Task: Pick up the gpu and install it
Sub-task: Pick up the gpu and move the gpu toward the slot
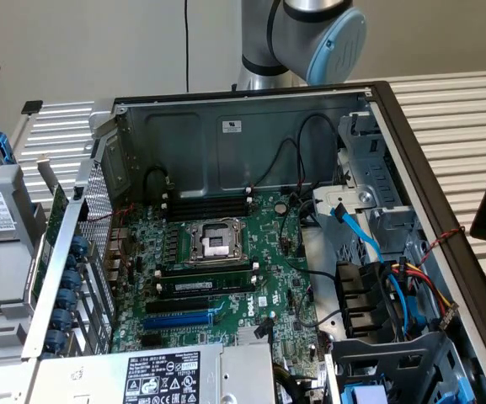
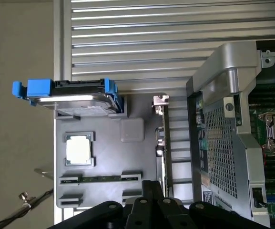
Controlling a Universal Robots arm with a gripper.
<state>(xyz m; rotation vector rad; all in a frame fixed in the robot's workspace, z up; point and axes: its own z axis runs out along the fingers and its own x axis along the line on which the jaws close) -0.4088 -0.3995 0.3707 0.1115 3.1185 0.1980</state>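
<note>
The gpu (image 2: 164, 143) stands on edge in a grey parts tray (image 2: 137, 157), seen from above as a thin green strip with a silver bracket (image 2: 160, 100) at one end. In the exterior view the gpu (image 1: 56, 225) sits upright just outside the perforated rear wall of the open computer case (image 1: 99, 252), at that view's left. My gripper (image 2: 151, 188) hovers above the tray close to one end of the card, black fingers (image 2: 147, 193) pressed together, shut and holding nothing. The green motherboard (image 1: 226, 269) lies inside the case with a blue slot (image 1: 179, 320) near its front.
The tray also holds a hard drive with blue rails (image 2: 70, 98), a processor chip (image 2: 78, 149) and a memory stick (image 2: 99, 179). Inside the case are cables (image 1: 356, 227), a drive cage (image 1: 369, 185) and a power supply (image 1: 175, 374). A slatted table top (image 2: 175, 43) surrounds everything.
</note>
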